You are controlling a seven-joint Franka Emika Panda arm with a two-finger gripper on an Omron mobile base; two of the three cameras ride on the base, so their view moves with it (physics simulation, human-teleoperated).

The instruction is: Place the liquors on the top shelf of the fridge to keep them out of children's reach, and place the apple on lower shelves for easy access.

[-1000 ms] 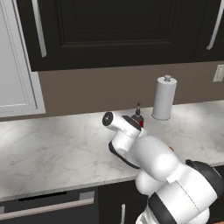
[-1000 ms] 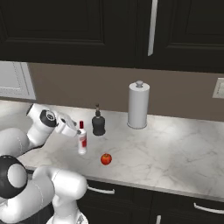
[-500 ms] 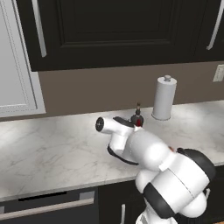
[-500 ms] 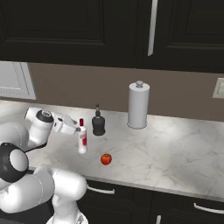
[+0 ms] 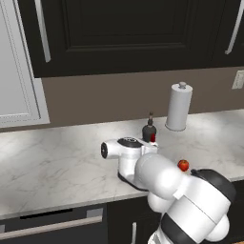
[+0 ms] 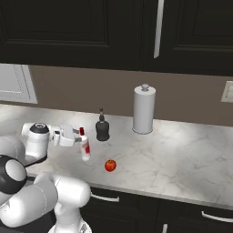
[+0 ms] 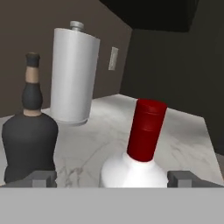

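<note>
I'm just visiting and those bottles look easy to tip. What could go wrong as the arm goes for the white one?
The open gripper sits level with the white bottle, which is slim and leaning, so a finger could perhaps topple it. The dark bottle stands close behind and might get bumped. The apple lies loose nearby; a falling bottle could set it rolling.

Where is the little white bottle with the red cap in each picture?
Left base view: white bottle, just its red cap peeking over the arm, right of the dark bottle.
Right base view: left of centre.
Hand view: bottom centre.
Shared landmark: paper towel roll.
</note>
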